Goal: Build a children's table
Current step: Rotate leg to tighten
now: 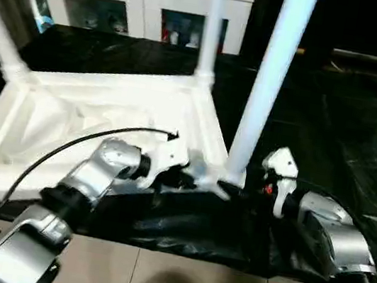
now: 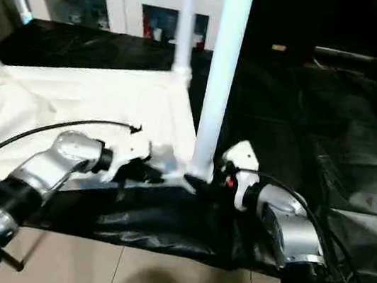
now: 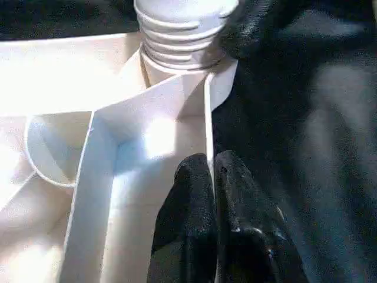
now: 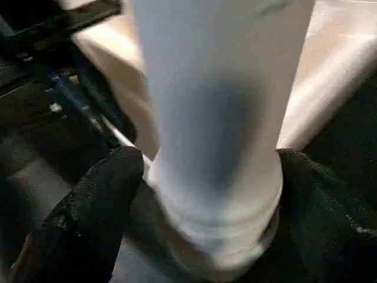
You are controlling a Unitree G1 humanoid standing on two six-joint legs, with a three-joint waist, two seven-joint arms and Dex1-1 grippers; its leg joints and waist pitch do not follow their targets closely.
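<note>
1. Upside down on the black sheet [image 1: 362, 133], the children's table [image 1: 93, 108] is seen, with legs standing up from its corners.
2. The thin rim wall beside the near corner socket is pinched by the closed left gripper [image 3: 211, 171].
3. The nearest leg [image 1: 265, 89] is flanked at its base by the fingers [image 4: 94, 200] of the right gripper [image 4: 209, 177], which are spread to either side.

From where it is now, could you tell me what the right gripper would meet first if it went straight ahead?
Most likely the near table leg: it stands between the right gripper's open jaws, close ahead.
</note>
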